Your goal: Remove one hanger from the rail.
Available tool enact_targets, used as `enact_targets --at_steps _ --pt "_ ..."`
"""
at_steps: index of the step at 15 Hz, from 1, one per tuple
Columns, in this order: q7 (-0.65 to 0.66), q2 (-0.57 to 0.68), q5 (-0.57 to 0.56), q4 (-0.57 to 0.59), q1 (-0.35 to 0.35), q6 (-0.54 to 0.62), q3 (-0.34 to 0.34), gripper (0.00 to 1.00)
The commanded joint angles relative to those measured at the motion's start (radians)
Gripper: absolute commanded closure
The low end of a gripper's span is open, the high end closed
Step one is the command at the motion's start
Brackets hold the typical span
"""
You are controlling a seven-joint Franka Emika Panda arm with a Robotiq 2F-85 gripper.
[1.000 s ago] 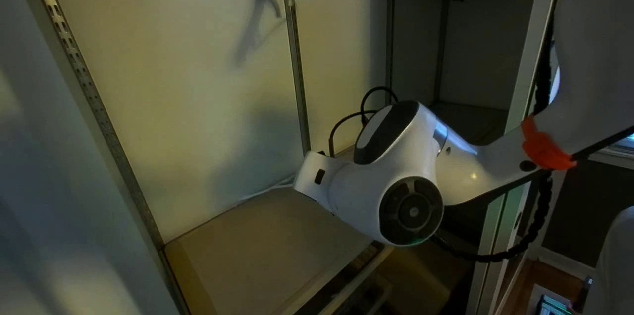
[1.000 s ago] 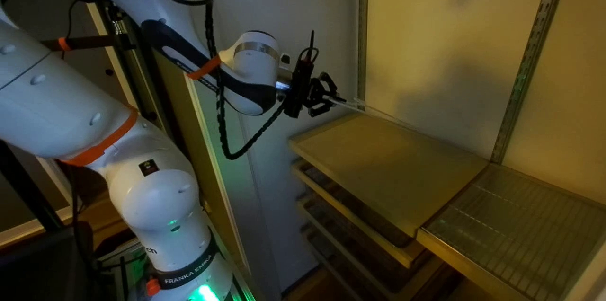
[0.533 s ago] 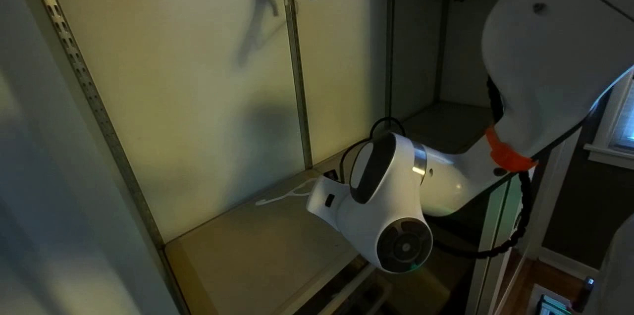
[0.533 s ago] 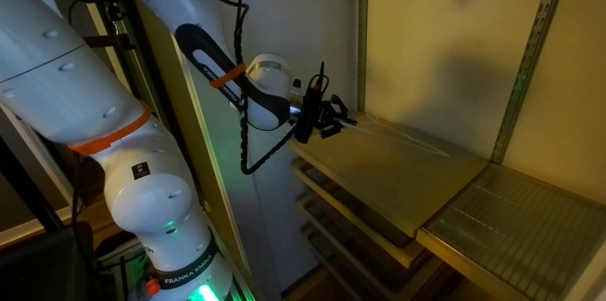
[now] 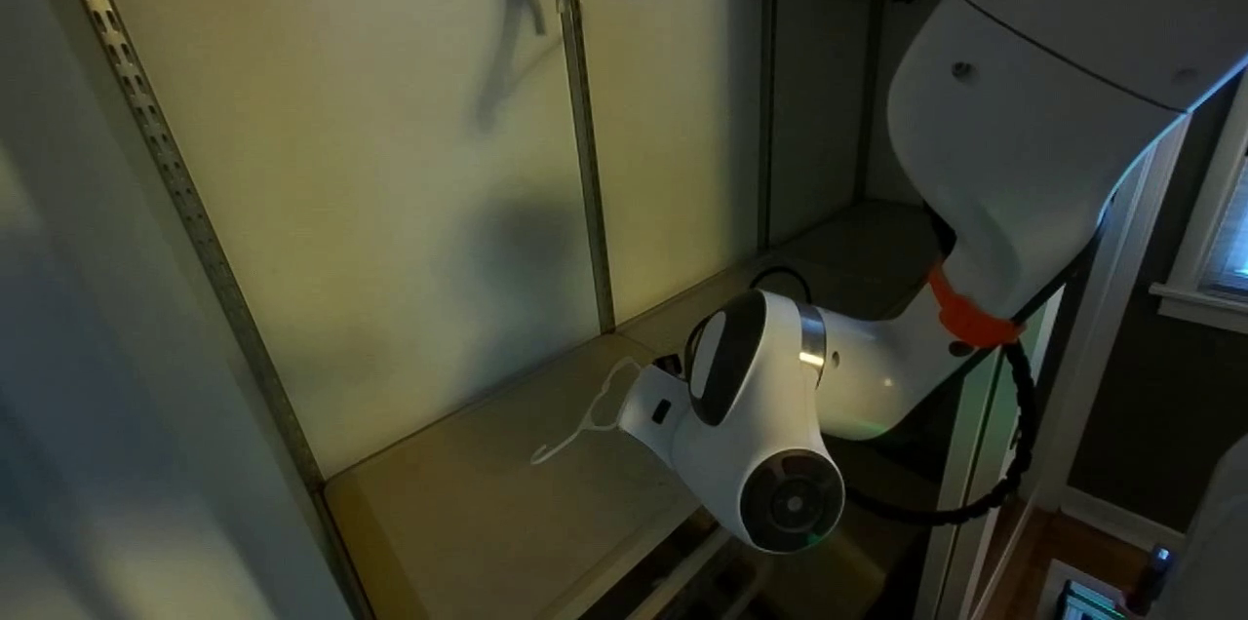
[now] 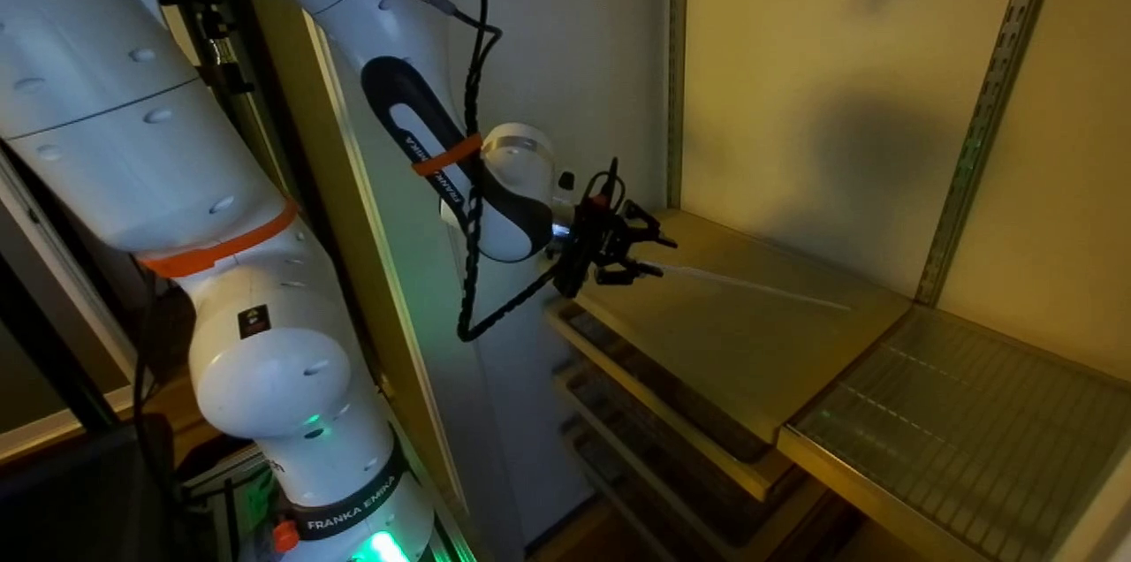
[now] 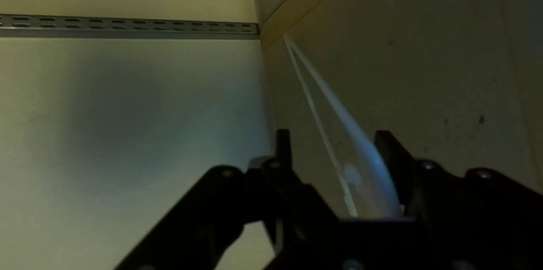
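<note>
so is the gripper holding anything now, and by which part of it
Nothing is held: the gripper is open. In the wrist view, the white hanger shows between its parted fingers, close to one; whether it touches cannot be told.

Dim light; soft shadows (image 5: 531,245) on closet wall (image 5: 390,142); wrist view: claw (image 7: 334,136) dark, blurred.

Hanger (image 7: 348,120) between the fingers (image 7: 283,147) of the claw (image 6: 662,256), shelf board (image 6: 733,359) beneath, wall (image 6: 813,49) behind.
</note>
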Motion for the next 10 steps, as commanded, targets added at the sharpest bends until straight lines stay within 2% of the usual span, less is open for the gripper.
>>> enact_targets --at_steps 1,2,3,4,5,7,8,9,10 --pt "0.058 -0.040 -0.055 0.004 -0.035 0.153 -0.023 0.15" --pt "0.040 -0.049 -0.059 0.008 -0.050 0.235 -0.037 0.07" --pt "0.058 -0.055 -0.110 0.012 -0.047 0.332 -0.066 0.01" --pt "0.077 -0.065 -0.148 0.016 -0.044 0.411 -0.095 0.00" --pt "0.104 -0.129 -0.185 -0.034 -0.020 0.497 -0.140 0.00" --pt "0.180 -0.152 -0.286 0.015 -0.059 0.674 -0.205 0.00" --pt "0.237 -0.196 -0.324 0.016 -0.059 0.745 -0.270 0.00" --pt "0.253 -0.261 -0.323 -0.023 -0.029 0.772 -0.344 0.00" --pt "0.259 -0.282 -0.329 -0.016 -0.037 0.813 -0.408 0.00"
